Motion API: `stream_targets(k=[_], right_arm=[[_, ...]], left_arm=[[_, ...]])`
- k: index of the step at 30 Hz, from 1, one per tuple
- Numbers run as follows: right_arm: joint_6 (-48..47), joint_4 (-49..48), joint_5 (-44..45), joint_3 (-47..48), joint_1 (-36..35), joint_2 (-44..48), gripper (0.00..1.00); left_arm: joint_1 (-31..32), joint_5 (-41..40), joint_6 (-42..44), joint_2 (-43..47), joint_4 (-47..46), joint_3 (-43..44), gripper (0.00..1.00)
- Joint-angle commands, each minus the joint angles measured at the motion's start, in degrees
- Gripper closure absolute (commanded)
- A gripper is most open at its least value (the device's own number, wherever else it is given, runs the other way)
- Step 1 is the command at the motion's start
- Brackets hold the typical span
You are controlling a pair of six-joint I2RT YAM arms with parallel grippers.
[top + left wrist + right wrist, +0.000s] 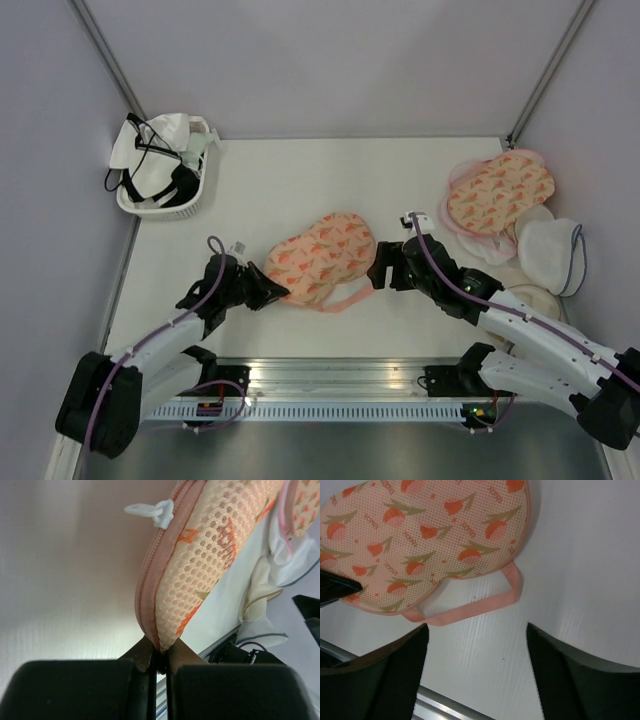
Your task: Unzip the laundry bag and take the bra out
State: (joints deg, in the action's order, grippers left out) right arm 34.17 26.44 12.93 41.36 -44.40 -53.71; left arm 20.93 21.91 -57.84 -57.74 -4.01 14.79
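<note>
- This is a robot lab cell, not a home: plain grey panel walls (pixel 340 60) close in three sides, joined by bare metal posts (pixel 545 70) at the far corners.
- A left arm (pixel 160 345) and a right arm (pixel 530 325) are bolted to an aluminium rail (pixel 330 375) along the near edge of a white table (pixel 260 190), with cables (pixel 190 305) running along them.
- The laundry looks like test props: one printed bag (pixel 320 260) lies mid-table, spare pouches (pixel 500 195) are piled at the right, and a basket (pixel 160 211) of garments (pixel 160 160) sits in the far left corner.
</note>
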Motion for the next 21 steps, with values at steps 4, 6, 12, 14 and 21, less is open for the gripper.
stream_targets(k=[4, 6, 12, 14, 21], right_arm=[[4.0, -14.0, -12.1, -3.1, -0.2, -4.6, 1.00], [5.5, -20.0, -16.6, -5.4, -0.3, -6.0, 1.00], [7.6, -27.7, -16.8, -6.0, -0.3, -12.2, 1.00], [7.1, -27.8, -15.7, -4.9, -0.2, -15.3, 1.00], [6.8, -27.8, -11.4, -1.9, -0.3, -21.3, 1.00]], left_arm=[[2.3, -9.5, -9.9, 16.1, 3.7, -4.8, 0.98], [3.8, -12.7, -12.9, 20.9, 3.7, -7.3, 0.98], [7.3, -9.7, -12.7, 13.6, 5.7, -4.2, 0.98], [8.8, -8.7, -12.5, 11.2, 5.7, -2.5, 0.78], [14.8, -13.6, -13.4, 17.0, 13.3, 1.6, 0.00]])
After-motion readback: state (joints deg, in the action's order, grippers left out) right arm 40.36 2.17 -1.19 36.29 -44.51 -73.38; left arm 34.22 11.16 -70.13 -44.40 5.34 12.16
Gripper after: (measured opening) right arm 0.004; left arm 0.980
